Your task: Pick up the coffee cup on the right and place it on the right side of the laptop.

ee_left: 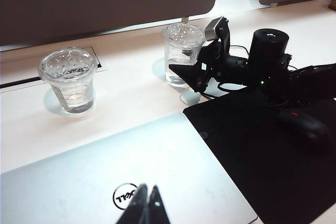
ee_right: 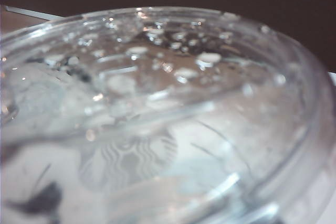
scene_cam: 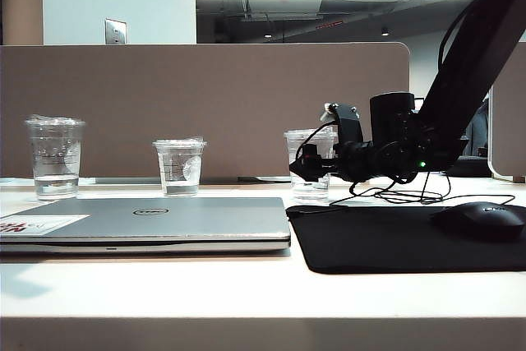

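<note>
3 clear lidded cups stood in a row along the back of the desk (scene_cam: 246,285), in front of a brown partition (scene_cam: 205,104). The coffee cup (scene_cam: 311,166) was the rightmost of them, behind the gap between the laptop (scene_cam: 164,219) and the black mouse mat (scene_cam: 394,240), with a little water in its bottom. The right tool (ee_left: 193,74) lay nearly level just above the desk, reaching in from the right, its black fingers (ee_left: 185,70) spread wide on either side of the coffee cup's lower half; whether they touched its wall could not be told. The right wrist view was filled by the coffee cup's lid, beaded with droplets, and a round printed logo on its wall. The laptop lay shut and flat at front left, its round dark logo up and a white sticker (scene_cam: 37,224) with red letters at its left end. A middle cup (scene_cam: 179,167) and a taller left cup (scene_cam: 55,156) stood behind the laptop, well apart from each other. A black mouse (scene_cam: 481,219) rested on the mouse mat, cables trailing behind it. The left tool (ee_left: 146,205) hung high in front of the laptop with its 2 dark tips pressed together, pinching nothing.
</note>
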